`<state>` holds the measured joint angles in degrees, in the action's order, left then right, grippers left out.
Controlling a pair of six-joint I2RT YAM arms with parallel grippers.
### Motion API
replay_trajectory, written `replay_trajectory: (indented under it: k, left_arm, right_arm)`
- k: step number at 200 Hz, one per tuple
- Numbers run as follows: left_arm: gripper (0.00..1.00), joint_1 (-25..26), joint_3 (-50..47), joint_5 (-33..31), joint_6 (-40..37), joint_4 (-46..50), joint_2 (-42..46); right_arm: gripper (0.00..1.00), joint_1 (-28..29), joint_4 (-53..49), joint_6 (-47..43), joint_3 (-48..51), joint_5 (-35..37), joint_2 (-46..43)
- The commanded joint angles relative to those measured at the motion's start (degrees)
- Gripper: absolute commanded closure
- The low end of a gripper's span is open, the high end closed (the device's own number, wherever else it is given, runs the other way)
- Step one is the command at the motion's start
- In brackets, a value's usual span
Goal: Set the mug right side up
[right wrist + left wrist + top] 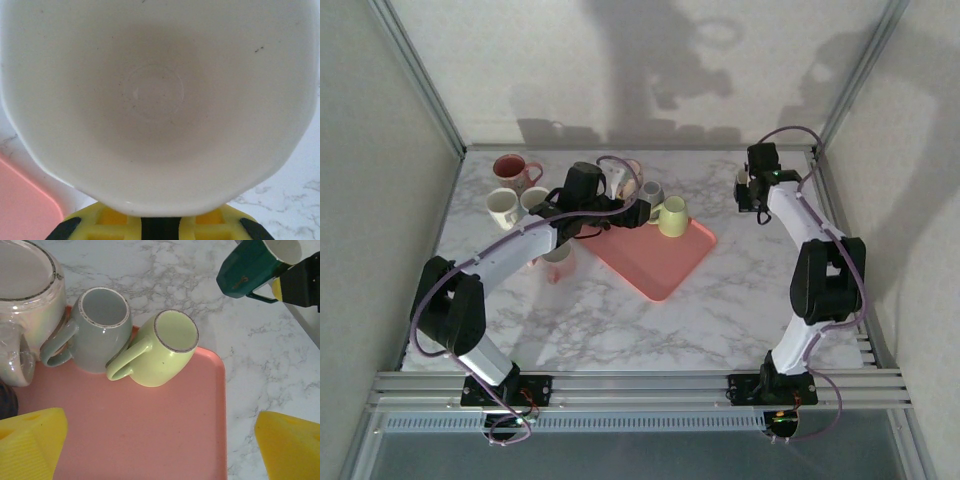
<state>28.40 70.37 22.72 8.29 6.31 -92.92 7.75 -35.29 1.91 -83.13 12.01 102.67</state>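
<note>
My right gripper (160, 227) has its fingers (95, 225) pinched narrow on the wall of the dark green mug (245, 267). I hold the mug off the surface (720, 310) at the far right, well apart from the pink tray (125, 435). From the right wrist I look straight into its white inside. From the left wrist it hangs tilted, mouth turned upward and away.

I judge the flip itself mostly made, so the step in hand is levelling the mug and setting it down. The next move calls for rolling the wrist until the rim sits level, lowering until the base meets the marble, and only then spreading the fingers.

My left gripper (160, 440) hovers over the tray with its fingers (30, 440) spread wide, holding nothing. Beyond it a grey mug (97, 335) and a lime mug (160, 352) touch each other at the tray's far edge. They look bottom-up, though I can't be sure from this angle.
</note>
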Motion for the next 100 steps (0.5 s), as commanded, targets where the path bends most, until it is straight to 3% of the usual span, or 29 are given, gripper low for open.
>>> replay_trajectory:
  k: [1,100]
  left_arm:
    - [0.05,-0.10,0.73,-1.37,-1.99,0.96,-1.38]
    - [0.06,-0.10,-0.50,-2.44,-4.18,-0.33,-1.49]
  right_arm:
    - [1.00,-0.17,6.07,-1.56,-3.97,0.65,2.09]
    - [0.99,-0.22,7.91,-1.91,-6.59,0.34,9.09]
